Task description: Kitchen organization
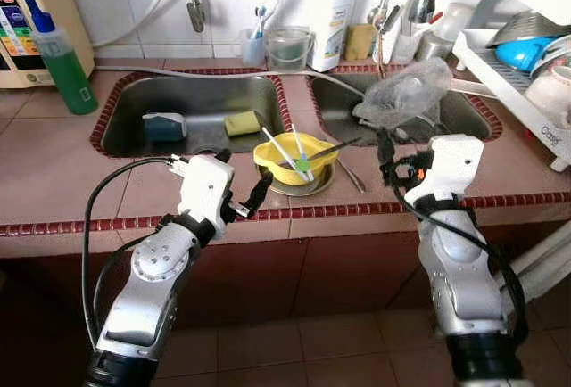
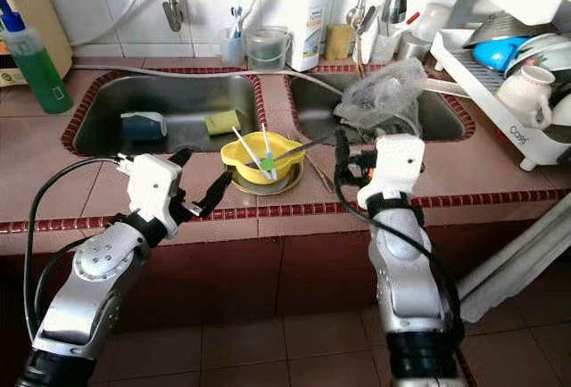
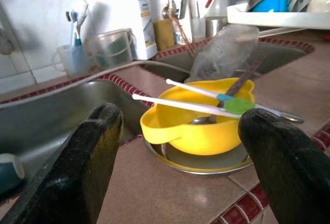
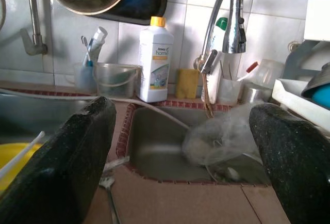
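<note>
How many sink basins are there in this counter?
2. The left basin lies in front of the left gripper and holds a yellow sponge. The right basin holds a crumpled clear plastic bag.

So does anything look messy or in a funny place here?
Yes. A crumpled clear plastic bag slumps over the right sink, where it doesn't belong. On the counter between the sinks, a yellow bowl sits tilted on a metal plate with utensils sticking out. A yellow sponge lies in the left sink.
</note>
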`<state>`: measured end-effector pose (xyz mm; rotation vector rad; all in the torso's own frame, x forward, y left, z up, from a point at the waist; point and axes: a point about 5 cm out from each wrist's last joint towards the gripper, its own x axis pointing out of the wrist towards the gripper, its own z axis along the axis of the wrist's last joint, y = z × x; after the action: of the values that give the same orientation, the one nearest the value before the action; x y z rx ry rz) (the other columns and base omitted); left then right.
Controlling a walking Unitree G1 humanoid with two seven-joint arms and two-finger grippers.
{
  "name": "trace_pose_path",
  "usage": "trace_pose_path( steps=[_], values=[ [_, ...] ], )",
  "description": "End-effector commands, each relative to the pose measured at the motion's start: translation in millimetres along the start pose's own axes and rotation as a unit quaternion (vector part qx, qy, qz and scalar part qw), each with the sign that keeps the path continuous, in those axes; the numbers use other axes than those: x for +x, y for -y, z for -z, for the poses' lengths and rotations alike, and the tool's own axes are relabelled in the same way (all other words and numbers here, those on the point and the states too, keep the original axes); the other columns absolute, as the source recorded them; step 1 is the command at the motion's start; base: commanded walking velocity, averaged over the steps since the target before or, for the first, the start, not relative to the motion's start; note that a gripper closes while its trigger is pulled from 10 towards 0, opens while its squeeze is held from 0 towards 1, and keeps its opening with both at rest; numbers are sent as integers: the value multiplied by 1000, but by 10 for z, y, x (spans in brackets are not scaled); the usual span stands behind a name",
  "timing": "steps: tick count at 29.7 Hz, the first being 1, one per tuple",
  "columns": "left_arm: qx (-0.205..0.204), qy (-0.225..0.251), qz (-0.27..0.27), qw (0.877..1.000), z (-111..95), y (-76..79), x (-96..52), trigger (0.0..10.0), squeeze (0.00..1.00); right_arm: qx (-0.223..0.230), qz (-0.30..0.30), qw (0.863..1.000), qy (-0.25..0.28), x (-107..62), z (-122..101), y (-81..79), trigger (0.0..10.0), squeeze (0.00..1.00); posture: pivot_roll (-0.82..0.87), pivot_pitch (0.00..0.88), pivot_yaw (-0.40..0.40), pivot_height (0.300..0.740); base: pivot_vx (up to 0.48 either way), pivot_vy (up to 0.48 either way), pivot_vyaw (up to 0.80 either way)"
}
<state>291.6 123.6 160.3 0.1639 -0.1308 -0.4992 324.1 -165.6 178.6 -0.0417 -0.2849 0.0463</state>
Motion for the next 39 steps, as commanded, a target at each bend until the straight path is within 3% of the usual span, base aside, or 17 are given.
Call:
trace_pose_path(
  steps=[1, 6, 16, 24, 34, 39],
  values=[
    [1, 7, 17, 1000, -59, 43, 4, 10000, 0, 3, 0, 1000, -3, 110, -36, 24, 10000, 0, -96, 67, -18, 740, 0, 0, 0],
    [-1, 12, 25, 1000, -87, 91, 12, 10000, 0, 9, -12, 1000, -10, 323, -71, -17, 10000, 0, -89, 69, -27, 740, 0, 0, 0],
    [-3, 14, 28, 1000, -112, 121, -14, 10000, 0, 17, -40, 999, -29, 549, -56, -173, 10000, 0, -67, 76, -39, 740, 0, 0, 0],
    [-10, 12, 23, 1000, -126, 164, -62, 10000, 0, 90, -63, 993, -48, 741, -126, -582, 10000, 0, -47, 90, -53, 740, 0, 0, 0],
    [-17, 9, 14, 1000, -143, 177, -97, 10000, 0, 133, -51, 986, -84, 664, -122, -989, 10000, 0, -41, 114, -56, 740, 0, 0, 0],
    [-21, 7, 10, 1000, -146, 173, -99, 10000, 0, 142, -36, 984, -103, 596, -113, -1113, 10000, 0, -43, 124, -54, 740, 0, 0, 0]
  ],
)
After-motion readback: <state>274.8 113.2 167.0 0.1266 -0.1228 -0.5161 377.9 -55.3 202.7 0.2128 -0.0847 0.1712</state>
